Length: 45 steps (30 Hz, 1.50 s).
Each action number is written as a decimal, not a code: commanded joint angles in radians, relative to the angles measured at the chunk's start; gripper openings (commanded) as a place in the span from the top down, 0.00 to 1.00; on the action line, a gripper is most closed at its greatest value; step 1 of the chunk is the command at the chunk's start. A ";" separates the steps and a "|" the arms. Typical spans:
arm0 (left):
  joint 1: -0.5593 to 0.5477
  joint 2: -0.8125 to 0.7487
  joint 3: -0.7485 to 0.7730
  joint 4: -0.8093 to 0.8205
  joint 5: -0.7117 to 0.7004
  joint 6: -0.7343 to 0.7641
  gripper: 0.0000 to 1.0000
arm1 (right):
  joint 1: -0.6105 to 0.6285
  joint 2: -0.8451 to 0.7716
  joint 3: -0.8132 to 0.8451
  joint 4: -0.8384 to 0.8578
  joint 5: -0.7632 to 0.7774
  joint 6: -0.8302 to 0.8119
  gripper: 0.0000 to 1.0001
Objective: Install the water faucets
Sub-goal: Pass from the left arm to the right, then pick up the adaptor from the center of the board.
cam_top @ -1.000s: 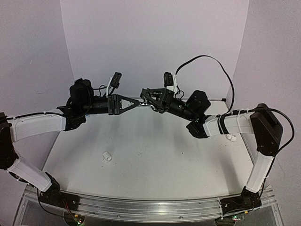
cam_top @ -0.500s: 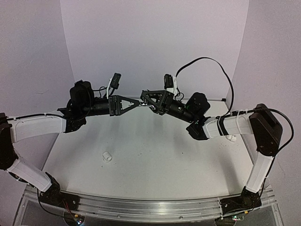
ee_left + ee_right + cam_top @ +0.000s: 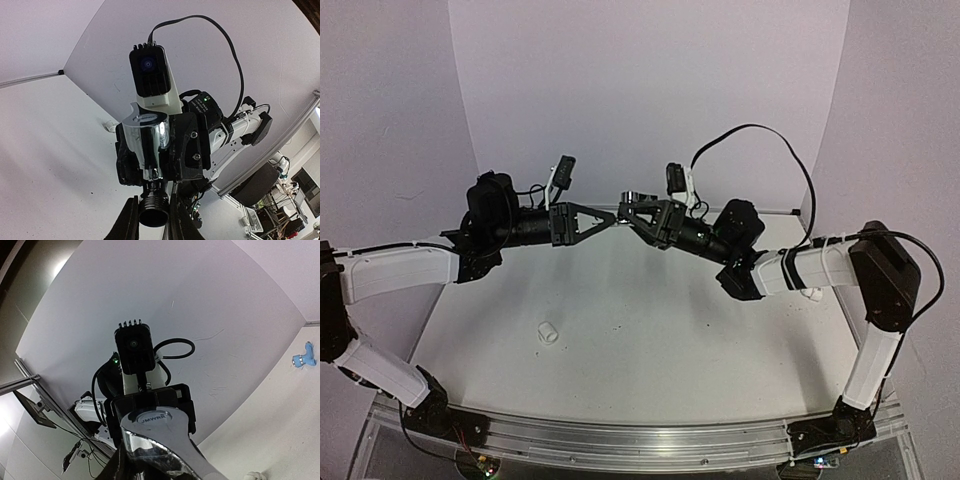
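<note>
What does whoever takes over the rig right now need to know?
Left tool: closed on the black threaded end under the silver faucet, in mid-air.
Right tool: closed on the silver faucet.
Blue faucet: lying on the table, shown only by the right wrist camera.
White fitting: loose on the table.
Done: silver faucet is up, both tools on it.
Left: install it, then the blue one.

— Can you read any words here?
— Yes. The shiny silver faucet (image 3: 150, 437) has little letters on its round top. They look like "JMWAR". Nothing else can be read.
</note>
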 commanded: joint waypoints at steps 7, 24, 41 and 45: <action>0.009 -0.019 0.004 0.057 -0.031 -0.008 1.00 | 0.025 -0.049 0.018 -0.020 -0.080 -0.105 1.00; 0.186 -0.370 -0.274 -0.205 -0.280 -0.216 0.00 | 0.022 -0.301 0.019 -0.964 0.362 -1.012 1.00; 0.145 -0.217 -0.204 -1.001 -0.573 -0.224 0.27 | 0.021 -0.389 -0.041 -1.043 0.533 -1.178 1.00; 0.001 -0.030 -0.071 -1.143 -0.767 -0.171 0.20 | 0.004 -0.406 -0.057 -1.045 0.496 -1.162 1.00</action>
